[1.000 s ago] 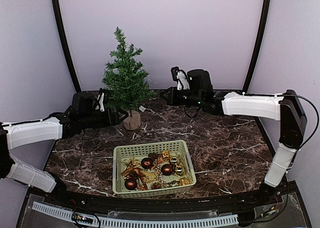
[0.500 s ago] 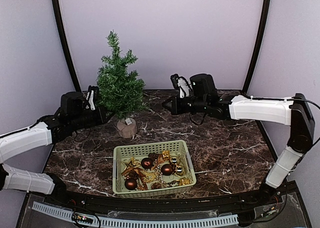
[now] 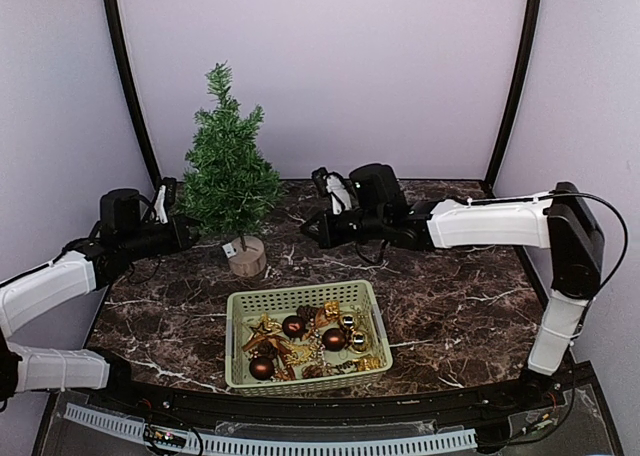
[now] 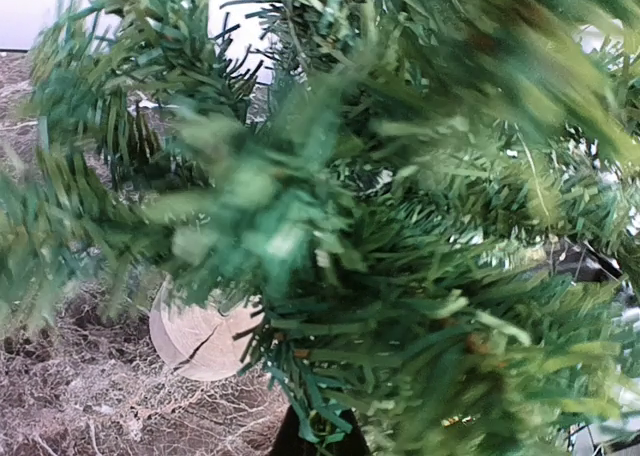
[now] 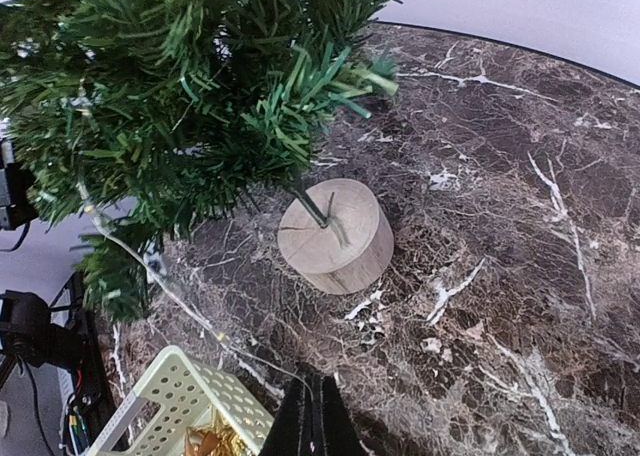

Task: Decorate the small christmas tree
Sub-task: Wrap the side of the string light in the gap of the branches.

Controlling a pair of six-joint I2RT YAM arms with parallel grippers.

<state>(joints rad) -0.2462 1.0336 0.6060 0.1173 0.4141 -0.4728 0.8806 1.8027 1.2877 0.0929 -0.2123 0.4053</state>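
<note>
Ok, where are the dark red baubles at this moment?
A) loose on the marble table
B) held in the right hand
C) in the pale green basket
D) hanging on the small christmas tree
C: the dark red baubles lie among gold ornaments inside the pale green basket, and none shows on the small christmas tree.

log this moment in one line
left gripper: shut on small christmas tree branch | right gripper: shut on thin string, beside tree | ornaments: in basket
</note>
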